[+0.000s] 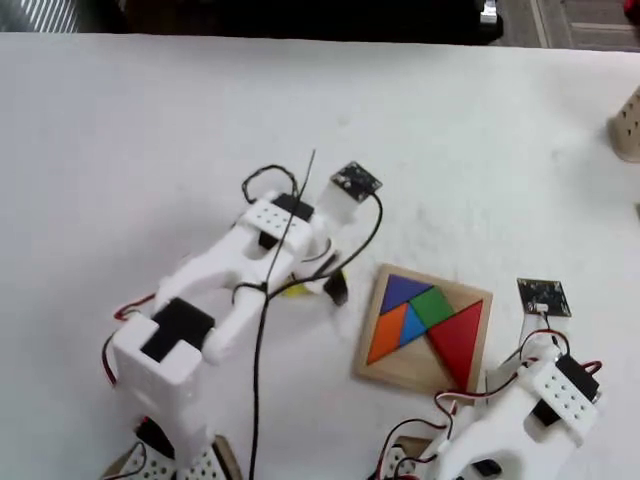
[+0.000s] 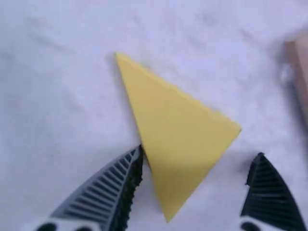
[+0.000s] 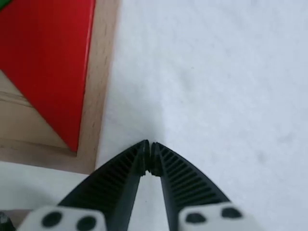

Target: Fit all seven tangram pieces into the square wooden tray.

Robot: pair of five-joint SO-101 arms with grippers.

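On the white table lies a yellow triangle (image 2: 178,139), flat and just left of the square wooden tray (image 1: 474,300). My left gripper (image 2: 198,161) is open and low over it, one finger (image 2: 130,173) touching the triangle's edge and the other standing off its far side. From above, a sliver of the yellow triangle (image 1: 295,291) peeks out under the left gripper (image 1: 318,284). The tray holds purple, green, orange, blue and red pieces, with bare wood along its near side. My right gripper (image 3: 149,153) is shut and empty over the table beside the tray's rim (image 3: 103,86), close to the red triangle (image 3: 53,62).
The right arm (image 1: 535,405) sits at the table's near right, just past the tray's corner. A pale wooden object (image 1: 628,125) stands at the far right edge. Black cables (image 1: 262,330) run over the left arm. Open table lies beyond both arms.
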